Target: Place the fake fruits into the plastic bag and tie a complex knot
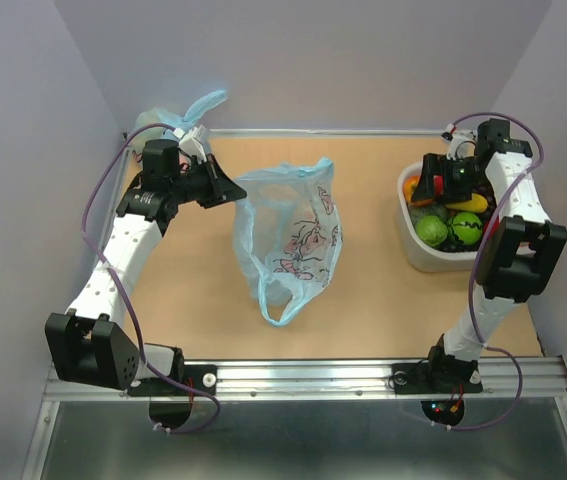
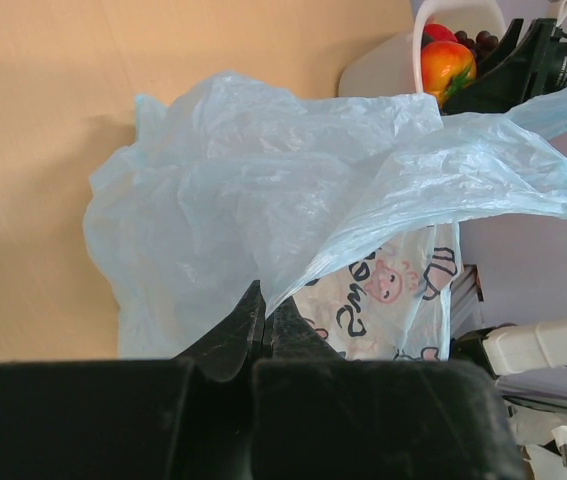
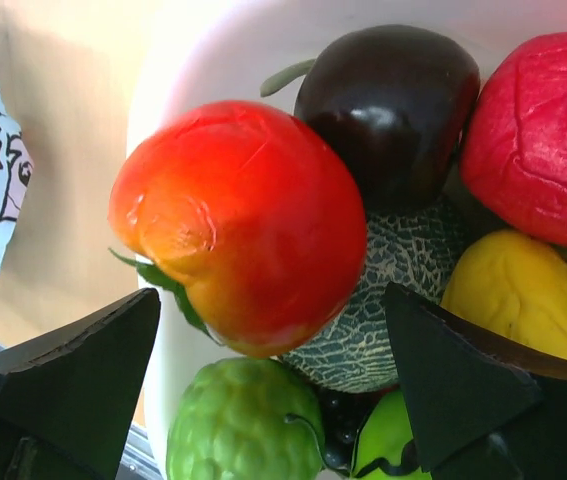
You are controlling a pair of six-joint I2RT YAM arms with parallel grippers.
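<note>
Tan tabletop (image 1: 383, 300) carries the plastic bag (image 1: 288, 240) at its middle; your left gripper (image 2: 260, 318) has its jaws closed tight on the bag's far-left rim. Your right gripper (image 1: 445, 185) hangs over the white tub (image 1: 413, 255) far right, jaws wide, a red-orange fruit (image 3: 238, 225) between them, ungripped.

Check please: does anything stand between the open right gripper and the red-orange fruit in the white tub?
Nothing visible does. The right gripper is open above the red-orange fruit, a finger toward each side of it. That fruit lies on top of the other fruits in the white tub, uncovered.
</note>
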